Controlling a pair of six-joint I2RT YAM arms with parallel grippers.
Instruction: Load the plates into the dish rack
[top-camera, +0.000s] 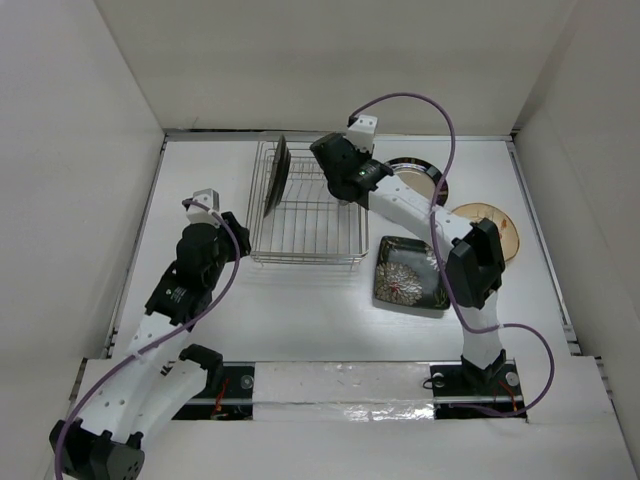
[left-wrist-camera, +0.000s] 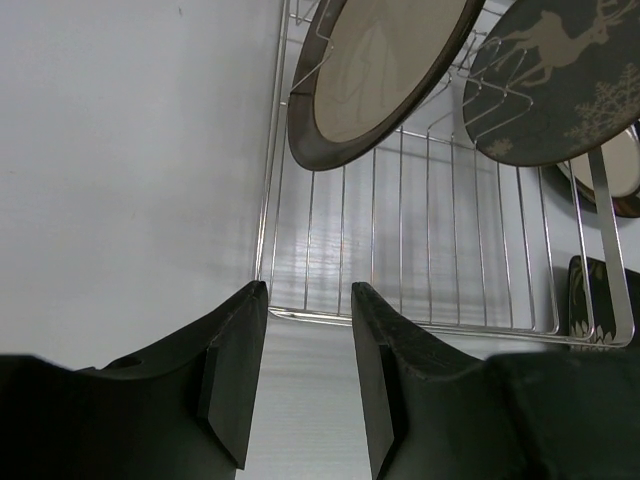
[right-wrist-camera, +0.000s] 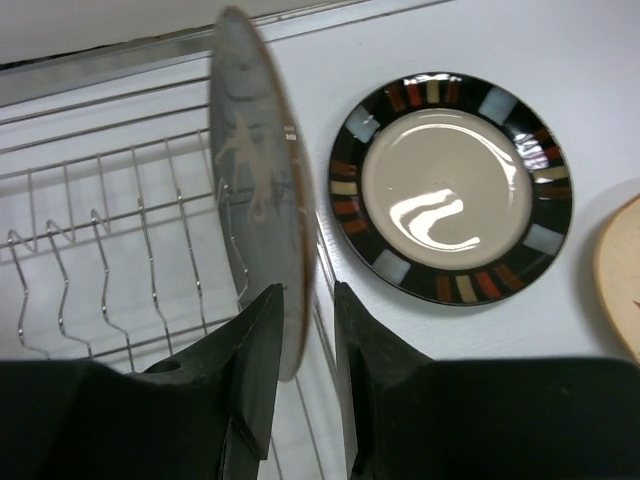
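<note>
The wire dish rack (top-camera: 305, 235) stands mid-table. A tan plate with a dark brown rim (top-camera: 276, 175) stands on edge in its left slots, also in the left wrist view (left-wrist-camera: 380, 70). A grey plate with a deer motif (right-wrist-camera: 255, 200) stands on edge at the rack's right side (left-wrist-camera: 555, 80). My right gripper (right-wrist-camera: 308, 295) straddles its rim, jaws slightly apart with a gap at the right finger. My left gripper (left-wrist-camera: 308, 295) is open and empty, just left of the rack's near corner (top-camera: 238, 235).
On the table right of the rack lie a cream plate with a dark, colour-blocked rim (top-camera: 420, 178), a cream round plate (top-camera: 495, 225) and a black square plate with a white flower (top-camera: 410, 275). White walls enclose the table.
</note>
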